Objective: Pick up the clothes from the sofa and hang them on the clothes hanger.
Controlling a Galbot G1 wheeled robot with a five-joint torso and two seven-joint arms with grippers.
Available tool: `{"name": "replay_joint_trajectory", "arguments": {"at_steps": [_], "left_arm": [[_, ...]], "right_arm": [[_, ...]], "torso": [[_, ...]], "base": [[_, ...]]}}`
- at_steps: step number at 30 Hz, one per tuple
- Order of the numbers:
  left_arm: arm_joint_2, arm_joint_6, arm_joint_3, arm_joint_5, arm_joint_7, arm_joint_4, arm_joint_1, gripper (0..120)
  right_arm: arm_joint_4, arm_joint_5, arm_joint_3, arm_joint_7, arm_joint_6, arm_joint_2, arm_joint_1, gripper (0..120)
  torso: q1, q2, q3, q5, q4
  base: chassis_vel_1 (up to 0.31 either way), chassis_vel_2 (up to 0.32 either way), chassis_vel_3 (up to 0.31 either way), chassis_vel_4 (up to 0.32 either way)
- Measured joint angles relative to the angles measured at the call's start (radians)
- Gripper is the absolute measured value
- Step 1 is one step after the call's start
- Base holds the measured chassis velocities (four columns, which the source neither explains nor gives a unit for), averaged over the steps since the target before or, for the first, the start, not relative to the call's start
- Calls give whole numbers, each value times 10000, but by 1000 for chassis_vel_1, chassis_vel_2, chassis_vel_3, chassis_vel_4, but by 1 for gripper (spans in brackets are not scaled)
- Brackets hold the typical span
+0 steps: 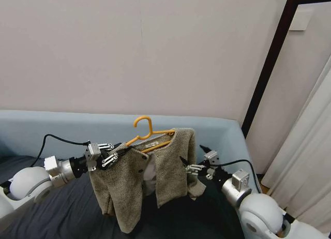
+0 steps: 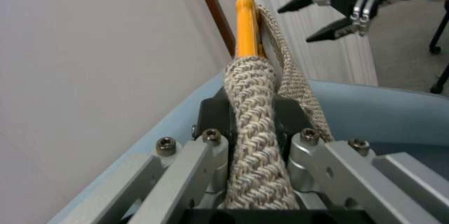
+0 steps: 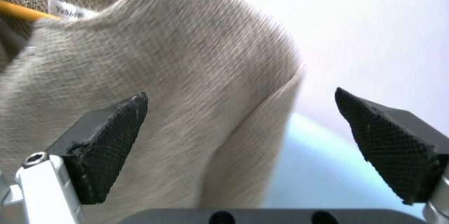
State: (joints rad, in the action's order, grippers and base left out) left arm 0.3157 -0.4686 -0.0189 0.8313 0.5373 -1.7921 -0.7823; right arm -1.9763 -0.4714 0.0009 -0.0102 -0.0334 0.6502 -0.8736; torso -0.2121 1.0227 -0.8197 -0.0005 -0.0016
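Head view: left gripper (image 1: 109,156) clenched on the shoulder of the knit cardigan (image 1: 165,172), right where the fabric covers one end of the orange hanger (image 1: 147,131). Cardigan is draped on the hanger and held up in the air, above the sofa (image 1: 51,125). It hangs out from the left gripper toward the right gripper (image 1: 187,165). Right gripper is released, jaws spread, just beside the far sleeve. Can't tell if it touches. Dark seat cover (image 1: 51,213) is below both grippers.

Left wrist view: left gripper (image 2: 256,148) has both fingers (image 2: 203,153) pressed against a thick roll of cardigan (image 2: 253,92) knit wrapped round the hanger (image 2: 245,19) arm. The orange bar runs straight out beyond the gripper. Right gripper (image 2: 295,24) is farther off past the hanger end, jaws apart, holding nothing.

Right wrist view: right gripper (image 3: 242,150) is wide open, with black textured pads (image 3: 105,145) well apart. The cardigan (image 3: 175,77) shoulder and sleeve are just ahead of it, nearer one pad. A bit of hanger (image 3: 21,9) and the neck label (image 3: 67,8) sit beyond. Light blue sofa (image 3: 316,176) is behind the other pad.
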Motion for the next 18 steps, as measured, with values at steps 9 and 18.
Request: {"name": "replay_joint_trajectory", "arguments": {"at_steps": [9, 18], "left_arm": [[297, -660, -120, -508, 919, 607, 191, 10], [642, -935, -319, -1128, 1539, 334, 421, 10]], "right_arm": [[295, 90, -79, 2255, -1065, -1725, 826, 100], [208, -297, -1062, 3786, -482, -2274, 1862, 100]], "torso": [[0, 0, 1, -5, 5], [0, 0, 1, 1, 5]], "base": [[0, 0, 0, 0], [0, 0, 0, 0]]}}
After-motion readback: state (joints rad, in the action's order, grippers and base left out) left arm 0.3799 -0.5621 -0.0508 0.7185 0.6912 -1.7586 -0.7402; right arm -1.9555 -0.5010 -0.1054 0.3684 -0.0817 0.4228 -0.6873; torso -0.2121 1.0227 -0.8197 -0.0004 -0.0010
